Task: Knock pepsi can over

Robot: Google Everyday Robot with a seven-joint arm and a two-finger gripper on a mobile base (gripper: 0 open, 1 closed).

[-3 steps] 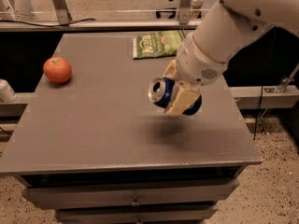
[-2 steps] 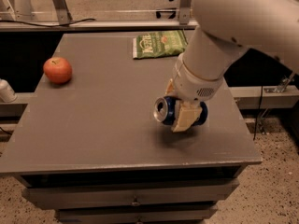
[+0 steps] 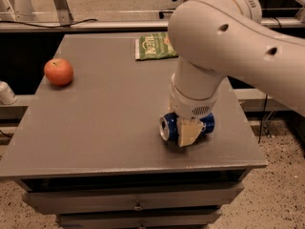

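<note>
The pepsi can is dark blue with a silver top. It lies on its side near the front right of the grey table, its top facing left toward the camera. My gripper comes straight down from the big white arm and is opening around the pepsi can, with one pale finger across the can's front. The can rests at table level.
A red apple sits at the table's left side. A green chip bag lies at the back, partly behind my arm. The table's front edge is close below the can. Drawers are under the tabletop.
My arm has moved down and toward the front of the table, carrying the sideways can from above the surface down onto it.
</note>
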